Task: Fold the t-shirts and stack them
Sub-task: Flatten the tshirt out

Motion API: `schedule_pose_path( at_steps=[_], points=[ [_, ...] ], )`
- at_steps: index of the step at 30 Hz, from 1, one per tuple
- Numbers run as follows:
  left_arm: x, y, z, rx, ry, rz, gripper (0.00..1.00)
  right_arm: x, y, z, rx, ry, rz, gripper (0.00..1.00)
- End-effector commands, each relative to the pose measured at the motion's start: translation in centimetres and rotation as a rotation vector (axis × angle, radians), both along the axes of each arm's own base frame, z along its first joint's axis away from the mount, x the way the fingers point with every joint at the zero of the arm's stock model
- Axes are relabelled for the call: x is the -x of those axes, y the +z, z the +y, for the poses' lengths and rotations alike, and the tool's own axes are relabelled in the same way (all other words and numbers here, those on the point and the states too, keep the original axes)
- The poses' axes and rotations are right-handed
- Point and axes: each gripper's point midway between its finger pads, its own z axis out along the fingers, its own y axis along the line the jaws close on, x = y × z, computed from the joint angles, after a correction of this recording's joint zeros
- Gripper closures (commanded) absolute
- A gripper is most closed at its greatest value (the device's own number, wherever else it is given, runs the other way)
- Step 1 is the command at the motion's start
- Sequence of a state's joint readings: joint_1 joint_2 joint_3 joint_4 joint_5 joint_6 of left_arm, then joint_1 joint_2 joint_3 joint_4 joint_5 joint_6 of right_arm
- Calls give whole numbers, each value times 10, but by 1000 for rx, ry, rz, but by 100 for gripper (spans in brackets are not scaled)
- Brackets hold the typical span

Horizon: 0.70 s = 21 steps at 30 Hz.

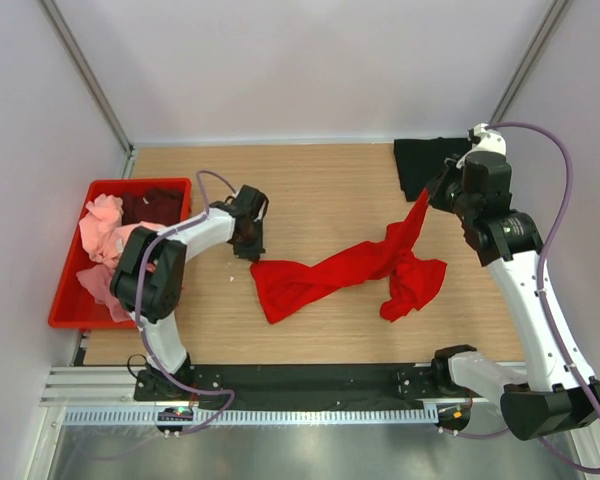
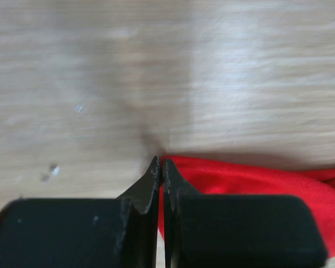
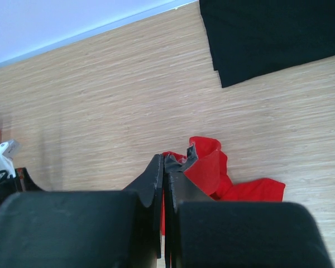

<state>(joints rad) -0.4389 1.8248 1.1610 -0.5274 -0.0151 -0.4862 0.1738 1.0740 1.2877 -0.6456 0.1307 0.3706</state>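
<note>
The soft, floppy red shirt (image 1: 320, 275) is stretched across the table (image 1: 310, 180), clamped at 2 o'clock by the right claw (image 1: 428, 195) and at 10 o'clock by the left claw (image 1: 249, 250). Corners should be held.

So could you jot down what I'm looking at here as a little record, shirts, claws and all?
Red t-shirt: twisted across the table, one end lifted
Right claw: shut on that lifted end
Left claw: shut at the shirt's other edge; grip unclear
Black t-shirt: flat, far right corner
Crate: left side, holds pink shirts and a dark maroon shirt
</note>
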Motion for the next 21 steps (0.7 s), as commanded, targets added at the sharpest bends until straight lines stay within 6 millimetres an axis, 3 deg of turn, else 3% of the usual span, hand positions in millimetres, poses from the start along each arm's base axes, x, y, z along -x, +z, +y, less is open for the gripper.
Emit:
schedule_pose_path(
  at_steps=[1, 3, 4, 5, 6, 7, 8, 9, 12, 13, 15, 16, 17, 19, 20, 21],
  points=[
    [-17, 57, 10, -57, 42, -99, 100, -14, 17, -10, 0, -73, -90, 99],
    [-31, 106, 16, -72, 68, -205, 99, -17, 42, -26, 22, -154, -155, 99],
    [-48, 150, 14, -51, 81, -305, 100, -18, 55, -31, 42, -174, -186, 99],
    [-54, 182, 24, -77, 117, -386, 100, -17, 69, -40, 62, -216, -216, 99],
    [-53, 204, 32, -92, 132, -420, 100, -13, 99, -45, 63, -233, -281, 99],
    [-60, 248, 33, -68, 155, -517, 100, -11, 116, -49, 81, -247, -318, 99],
    [-59, 269, 40, -76, 170, -564, 100, -6, 131, -55, 89, -275, -351, 99],
    [-52, 303, 52, -76, 208, -644, 100, 1, 157, -57, 86, -280, -409, 99],
    [-39, 370, 67, -17, 268, -818, 100, 23, 200, -65, 91, -299, -530, 99],
    [-23, 398, 76, 22, 292, -893, 100, 30, 214, -67, 78, -307, -585, 99],
    [-10, 424, 82, 82, 318, -980, 100, 53, 232, -71, 62, -309, -667, 99],
    [9, 445, 88, 133, 320, -1038, 100, 61, 245, -71, 46, -307, -725, 99],
    [17, 454, 90, 161, 319, -1068, 100, 81, 257, -73, 30, -306, -783, 99],
    [41, 473, 94, 238, 306, -1133, 100, 99, 273, -69, 2, -271, -861, 99],
    [49, 479, 96, 260, 304, -1153, 100, 109, 280, -69, -8, -259, -892, 99],
    [55, 478, 95, 282, 294, -1158, 99, 132, 291, -69, -26, -242, -946, 99]
  ],
)
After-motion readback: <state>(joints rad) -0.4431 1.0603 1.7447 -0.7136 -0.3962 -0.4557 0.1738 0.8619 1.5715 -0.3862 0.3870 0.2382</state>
